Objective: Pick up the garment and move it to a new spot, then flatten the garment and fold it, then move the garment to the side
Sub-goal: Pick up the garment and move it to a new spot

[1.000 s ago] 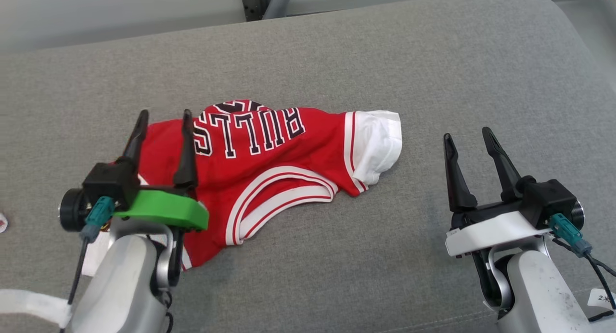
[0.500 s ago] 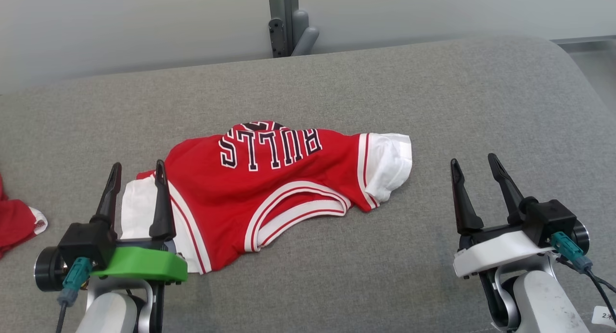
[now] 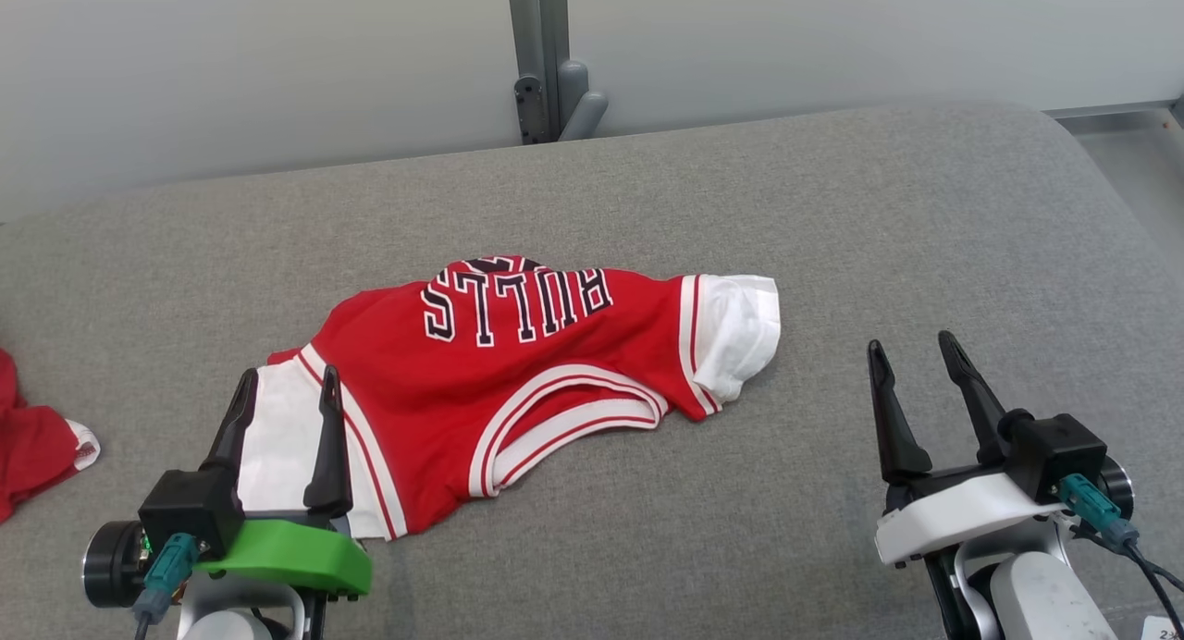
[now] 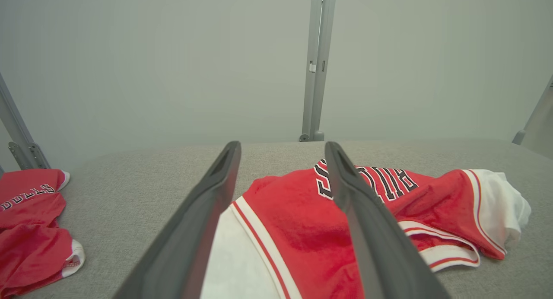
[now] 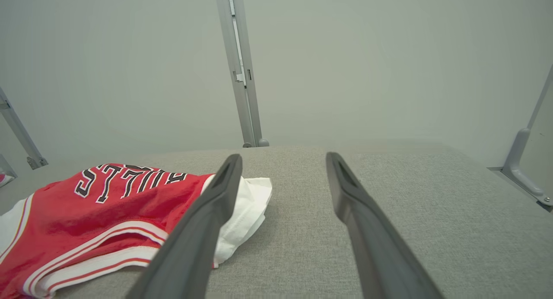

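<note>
Cushion (image 3: 832,205), grey, before pale wall (image 3: 277,67) bears jersey (image 3: 518,372); left gripper (image 3: 289,374) and right gripper (image 3: 910,342) gape empty.

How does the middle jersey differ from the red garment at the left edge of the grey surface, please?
The middle jersey lies spread out; the edge garment is bunched up. In the head view the left gripper overlaps the middle jersey, not the edge garment. Both are red with white trim.
</note>
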Motion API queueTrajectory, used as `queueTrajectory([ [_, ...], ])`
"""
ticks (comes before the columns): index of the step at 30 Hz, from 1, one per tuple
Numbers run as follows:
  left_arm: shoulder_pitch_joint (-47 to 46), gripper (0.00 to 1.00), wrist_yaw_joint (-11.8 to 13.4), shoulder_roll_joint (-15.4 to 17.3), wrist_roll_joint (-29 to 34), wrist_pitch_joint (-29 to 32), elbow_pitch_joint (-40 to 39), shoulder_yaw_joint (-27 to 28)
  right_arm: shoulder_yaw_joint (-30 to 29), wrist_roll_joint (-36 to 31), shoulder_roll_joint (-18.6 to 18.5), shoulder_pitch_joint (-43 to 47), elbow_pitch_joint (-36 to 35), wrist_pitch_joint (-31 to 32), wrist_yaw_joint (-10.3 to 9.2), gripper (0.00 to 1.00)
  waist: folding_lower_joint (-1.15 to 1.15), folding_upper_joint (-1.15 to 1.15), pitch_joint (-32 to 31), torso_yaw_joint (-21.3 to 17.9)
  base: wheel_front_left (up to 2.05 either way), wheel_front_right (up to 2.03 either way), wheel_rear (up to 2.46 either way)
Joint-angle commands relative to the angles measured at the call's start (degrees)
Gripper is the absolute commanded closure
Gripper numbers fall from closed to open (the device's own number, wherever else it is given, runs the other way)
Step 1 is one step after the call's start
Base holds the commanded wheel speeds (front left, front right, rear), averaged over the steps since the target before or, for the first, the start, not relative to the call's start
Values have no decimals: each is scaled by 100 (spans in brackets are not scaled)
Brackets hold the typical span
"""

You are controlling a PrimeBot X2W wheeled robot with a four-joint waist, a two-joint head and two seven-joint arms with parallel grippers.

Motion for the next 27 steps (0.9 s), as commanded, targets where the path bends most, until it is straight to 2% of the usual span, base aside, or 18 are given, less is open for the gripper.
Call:
queueTrajectory([
  [1,101,0,33,45,32,10,5,-1,-13,23,11,67,-34,16,-8,0,0,0,-16,1,0,0,0],
  [27,-24,0,45,72,-59,29,124,-103,54,88,40,152,-60,130,-8,0,0,0,-41,84,0,0,0],
])
